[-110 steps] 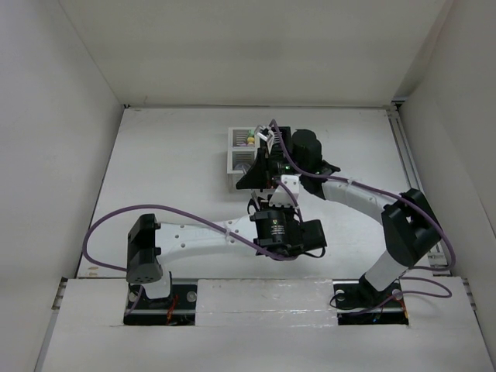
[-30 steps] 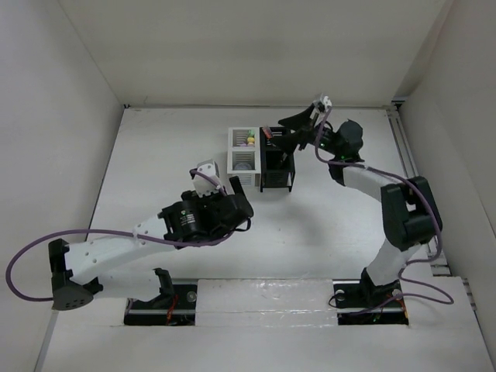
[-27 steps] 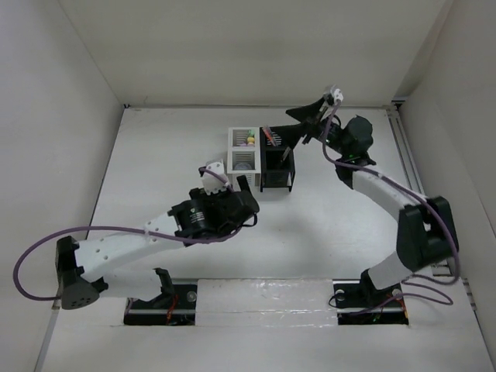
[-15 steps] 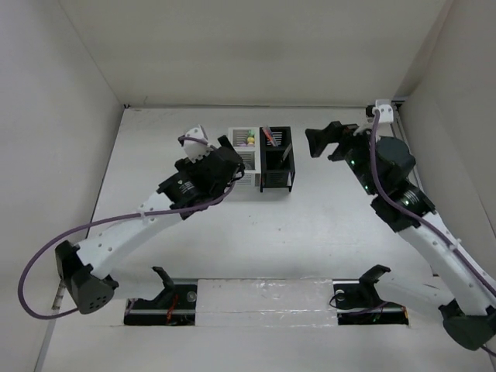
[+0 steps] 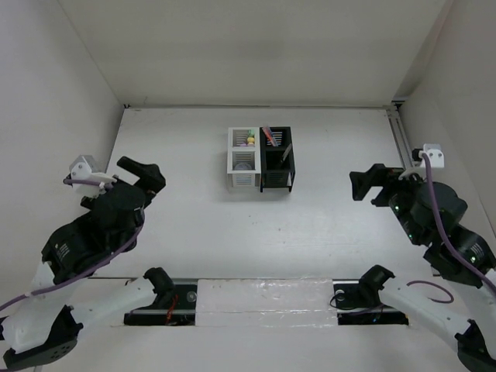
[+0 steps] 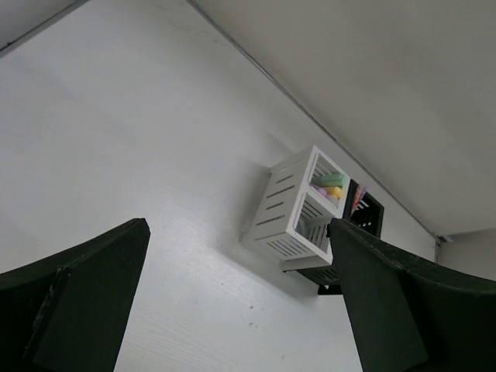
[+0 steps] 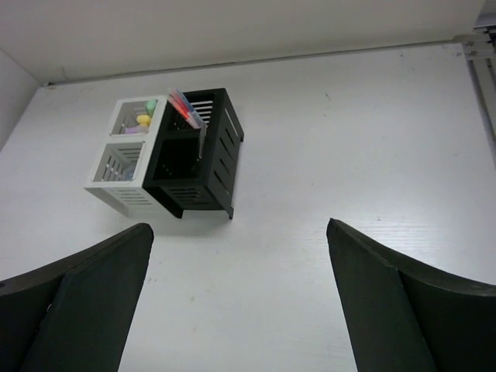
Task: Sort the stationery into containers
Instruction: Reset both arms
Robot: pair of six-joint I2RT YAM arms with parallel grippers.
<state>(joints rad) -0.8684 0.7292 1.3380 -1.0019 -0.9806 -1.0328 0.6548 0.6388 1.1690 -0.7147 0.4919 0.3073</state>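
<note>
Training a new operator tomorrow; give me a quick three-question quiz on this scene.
1. True or false: the left tool holds a pen.
2. The highlighters lie in which compartment of the white organizer? A: the one nearer the arms. B: the farther one.
3. Fill in: the pink pens stand in the ___ organizer.
Key: 1 false, it is open and empty; 2 B; 3 black organizer.

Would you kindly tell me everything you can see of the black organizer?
The black organizer is a boxy, plastic-looking holder with slatted walls and two square compartments. It stands upright on the white table, its left side against the white organizer. Pink and red pens lean out of its far compartment. A thin grey item leans in its near compartment.
</note>
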